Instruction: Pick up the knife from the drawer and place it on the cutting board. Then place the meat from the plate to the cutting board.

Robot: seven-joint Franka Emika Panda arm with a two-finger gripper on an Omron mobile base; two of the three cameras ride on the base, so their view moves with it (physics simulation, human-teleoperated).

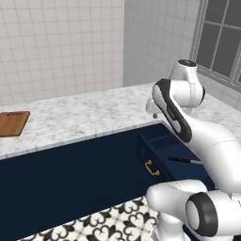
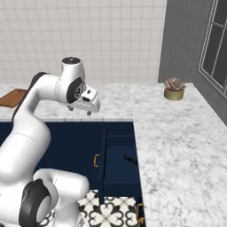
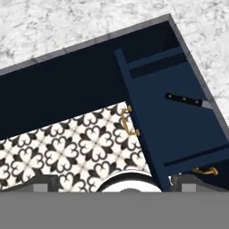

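Drawer (image 3: 179, 129) navy blue inside and out, small gold handle (image 3: 129, 121) on front. Knife (image 3: 184, 99): black handle with pale rivets, silver-grey blade. Desk (image 1: 94, 113) white-grey marble. Cutting board (image 1: 13, 123) reddish-brown wood. Floor (image 3: 76, 150) tiled in black-and-white floral pattern. Wall (image 2: 97, 40) off-white square tiles. Plant (image 2: 174, 89): brownish leaves, olive-gold pot.

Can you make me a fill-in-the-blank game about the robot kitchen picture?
1. The knife lies inside the open ____.
2. The knife's handle is ____ in colour.
3. The drawer has a small curved handle coloured ____.
4. The cutting board rests on the marble ____.

Missing words: drawer; black; gold; counter
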